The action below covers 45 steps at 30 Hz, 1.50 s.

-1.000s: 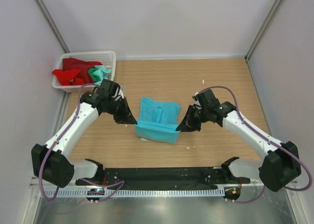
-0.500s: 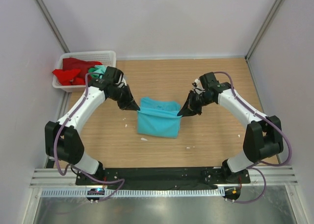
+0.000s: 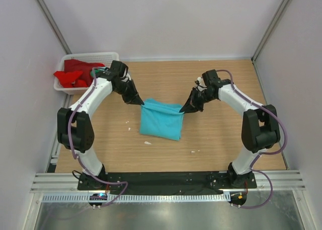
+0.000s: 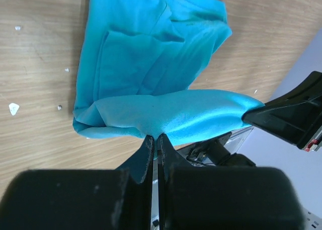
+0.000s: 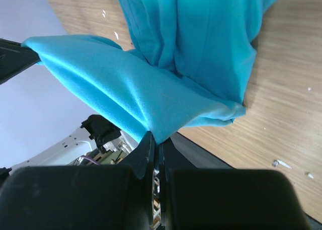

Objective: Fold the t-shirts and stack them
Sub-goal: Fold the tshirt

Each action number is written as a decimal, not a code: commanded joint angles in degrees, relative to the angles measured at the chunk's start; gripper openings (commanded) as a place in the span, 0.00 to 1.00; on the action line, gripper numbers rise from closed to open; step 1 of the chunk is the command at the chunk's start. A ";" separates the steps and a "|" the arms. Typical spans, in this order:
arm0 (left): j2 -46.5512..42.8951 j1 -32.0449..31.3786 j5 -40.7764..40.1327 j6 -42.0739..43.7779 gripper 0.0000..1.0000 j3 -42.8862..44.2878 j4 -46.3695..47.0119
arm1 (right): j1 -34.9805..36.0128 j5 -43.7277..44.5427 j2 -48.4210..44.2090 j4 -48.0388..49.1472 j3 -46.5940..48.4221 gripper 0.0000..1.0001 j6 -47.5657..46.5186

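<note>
A sky-blue t-shirt (image 3: pixel 161 120) lies partly folded on the middle of the wooden table. My left gripper (image 3: pixel 141 102) is shut on its far left corner and my right gripper (image 3: pixel 182 109) is shut on its far right corner. Between them the far edge is held taut, a little above the table. In the left wrist view the shirt (image 4: pixel 151 84) hangs from my gripper (image 4: pixel 154 138). In the right wrist view the shirt (image 5: pixel 196 54) hangs from my gripper (image 5: pixel 157 139). A red shirt (image 3: pixel 73 73) and a mint green shirt (image 3: pixel 98 72) lie crumpled in the basket.
A white plastic mesh basket (image 3: pixel 111 56) stands at the table's far left corner, close behind my left arm. Small white scraps (image 3: pixel 148 143) lie on the wood near the blue shirt. Grey walls close in the table on three sides.
Both grippers have carried the shirt's held edge farther out and a little lower. The shirt still lies folded over itself and both arms reach farther out.
</note>
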 commanded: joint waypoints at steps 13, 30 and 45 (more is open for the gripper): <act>13.52 1.78 2.48 4.58 0.00 15.15 0.05 | -2.48 -2.03 7.59 5.75 7.19 0.01 2.54; 25.04 2.04 -14.04 16.44 0.35 38.16 -2.13 | -10.04 14.01 16.22 1.15 18.87 0.53 -7.35; 11.13 -0.07 17.16 2.65 0.27 0.75 33.00 | -2.48 1.67 5.92 33.32 -2.73 0.38 6.31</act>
